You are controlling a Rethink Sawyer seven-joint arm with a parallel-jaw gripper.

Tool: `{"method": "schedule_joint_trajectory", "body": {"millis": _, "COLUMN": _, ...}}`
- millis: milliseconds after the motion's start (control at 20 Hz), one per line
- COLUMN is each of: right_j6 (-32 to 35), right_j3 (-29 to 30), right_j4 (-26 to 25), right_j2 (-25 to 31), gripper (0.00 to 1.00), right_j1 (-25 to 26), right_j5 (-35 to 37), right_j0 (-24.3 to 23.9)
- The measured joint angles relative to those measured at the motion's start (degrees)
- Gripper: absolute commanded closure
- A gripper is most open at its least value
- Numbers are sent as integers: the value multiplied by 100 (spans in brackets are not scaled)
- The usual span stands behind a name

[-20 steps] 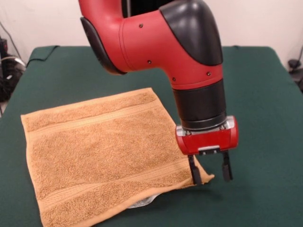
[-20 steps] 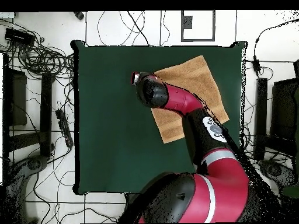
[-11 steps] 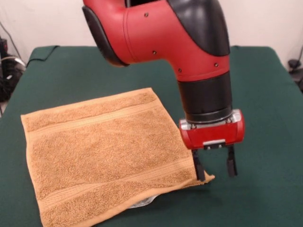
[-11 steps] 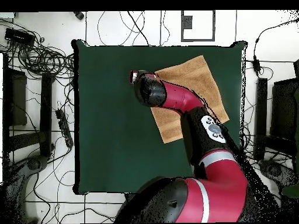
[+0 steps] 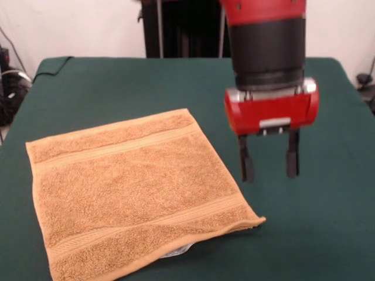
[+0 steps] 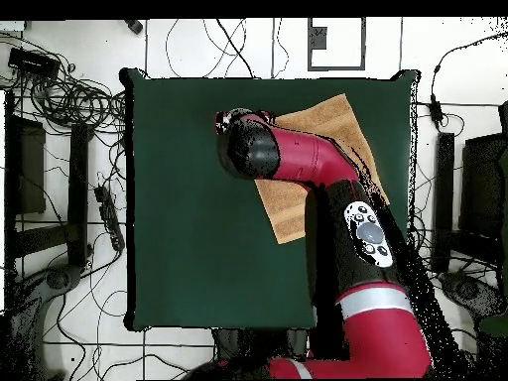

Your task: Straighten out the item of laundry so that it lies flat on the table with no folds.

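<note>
While tool (image 5: 267,163) hangs released, towel (image 5: 132,190) flat on green table (image 5: 328,234), cables (image 6: 69,94) around

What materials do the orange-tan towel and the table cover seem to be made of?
The towel looks like terry cloth, probably cotton: a fuzzy looped pile with flatter woven stripe bands near two edges. The table cover looks like a dark green, matte, smooth woven or felt-like fabric; the exact fibre cannot be told.

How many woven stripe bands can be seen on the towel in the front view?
2. On the towel, one band runs near the far edge and one band near the near edge. The gripper hangs open above the table, hiding none.
</note>
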Motion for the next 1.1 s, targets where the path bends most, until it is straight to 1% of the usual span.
{"method": "schedule_joint_trajectory", "body": {"millis": 250, "right_j6": 0, "right_j3": 9, "right_j4": 0, "right_j2": -14, "gripper": 0, "right_j1": -388, "right_j5": 302, "right_j0": -50}}
{"method": "schedule_joint_trajectory", "body": {"millis": 450, "right_j6": 0, "right_j3": 9, "right_j4": -2, "right_j2": -14, "gripper": 0, "right_j1": -484, "right_j5": 350, "right_j0": -143}}
{"method": "schedule_joint_trajectory", "body": {"millis": 750, "right_j6": 0, "right_j3": 9, "right_j4": -8, "right_j2": -16, "gripper": 0, "right_j1": -463, "right_j5": 348, "right_j0": -368}}
{"method": "schedule_joint_trajectory", "body": {"millis": 1100, "right_j6": 0, "right_j3": 8, "right_j4": -21, "right_j2": -15, "gripper": 0, "right_j1": -311, "right_j5": 348, "right_j0": -441}}
